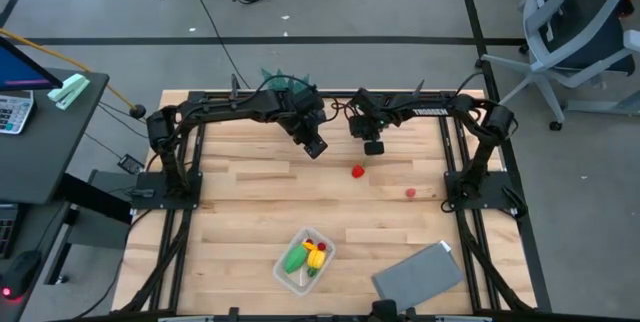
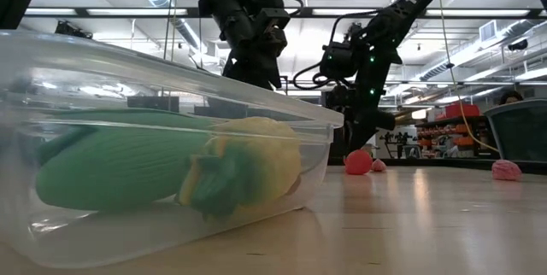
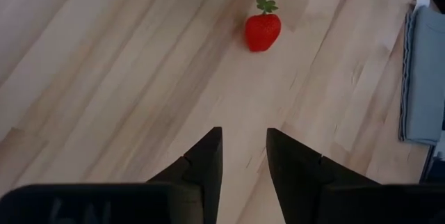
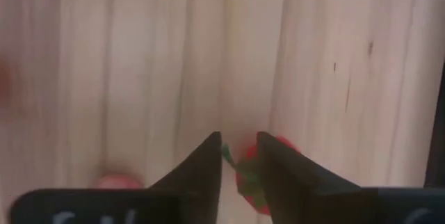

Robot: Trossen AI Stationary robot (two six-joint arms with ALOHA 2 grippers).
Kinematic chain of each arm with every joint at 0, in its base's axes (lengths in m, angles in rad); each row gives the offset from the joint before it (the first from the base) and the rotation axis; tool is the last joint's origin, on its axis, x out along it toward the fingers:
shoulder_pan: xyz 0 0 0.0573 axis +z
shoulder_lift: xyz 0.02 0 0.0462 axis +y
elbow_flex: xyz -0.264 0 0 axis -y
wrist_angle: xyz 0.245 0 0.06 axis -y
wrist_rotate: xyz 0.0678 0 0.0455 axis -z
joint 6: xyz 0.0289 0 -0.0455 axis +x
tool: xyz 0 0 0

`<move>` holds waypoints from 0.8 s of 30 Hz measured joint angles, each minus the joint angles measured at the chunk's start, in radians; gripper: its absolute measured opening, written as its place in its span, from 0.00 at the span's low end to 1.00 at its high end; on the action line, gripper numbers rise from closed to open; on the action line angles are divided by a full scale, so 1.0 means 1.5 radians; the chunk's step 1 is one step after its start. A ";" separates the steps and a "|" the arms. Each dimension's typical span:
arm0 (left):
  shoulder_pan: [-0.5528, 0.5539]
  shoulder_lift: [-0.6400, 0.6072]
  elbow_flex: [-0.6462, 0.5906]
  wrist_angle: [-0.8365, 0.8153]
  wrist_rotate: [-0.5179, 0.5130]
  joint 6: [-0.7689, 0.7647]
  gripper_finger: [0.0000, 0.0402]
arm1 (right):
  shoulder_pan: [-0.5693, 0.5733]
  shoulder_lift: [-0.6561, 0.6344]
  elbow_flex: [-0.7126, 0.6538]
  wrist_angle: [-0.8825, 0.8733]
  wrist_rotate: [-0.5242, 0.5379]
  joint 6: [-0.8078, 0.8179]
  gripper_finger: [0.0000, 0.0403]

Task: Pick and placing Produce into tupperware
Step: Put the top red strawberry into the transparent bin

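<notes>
Both arms sit high at upper centre of the top-down frame, over the far half of the wooden table (image 1: 240,212)

Tupperware (image 1: 303,259) is at lower centre, well apart from both grippers. It already holds a green corn-like piece (image 2: 120,168), a yellow piece (image 2: 256,160) and something small and red (image 1: 320,248)

Still loose: strawberry (image 1: 357,171) at centre, pink piece (image 1: 410,193) further right and lower

Key relation: the strawberry lies just below the right gripper (image 1: 373,147) in the top-down frame, slightly left of it. Left gripper (image 1: 315,148) is higher over the table than the right one and further from the berry, so the right arm looks nearer

Right wrist camera shows the strawberry (image 4: 261,175) right at the fingertips, partly hidden behind the right-hand one, part of it between them. Fingers stand a narrow gap apart, holding nothing

Left gripper (image 3: 243,140) also has fingers (image 3: 205,158) slightly apart and empty. Its camera sees the strawberry (image 3: 263,30) further ahead in upper centre, stem pointing away from the fingers

Berry's long axis runs roughly along the right arm's view direction as far as I can tell, most of it is hidden

My read: right arm takes the strawberry, its fingers are already closing on it. Pink piece comes after

Grey folded cloth (image 1: 418,271) lies at lower right, out of the way
</notes>
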State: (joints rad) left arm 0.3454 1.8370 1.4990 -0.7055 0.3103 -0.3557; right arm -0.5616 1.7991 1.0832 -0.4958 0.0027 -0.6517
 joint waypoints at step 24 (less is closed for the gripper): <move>0.000 -0.040 -0.001 -0.078 0.000 -0.105 0.22 | 0.136 -0.091 0.069 0.006 -0.370 0.348 0.01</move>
State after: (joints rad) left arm 0.3456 1.7769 1.4979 -0.8230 0.3099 -0.5131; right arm -0.3576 1.6624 1.1870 -0.4864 -0.5529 -0.1299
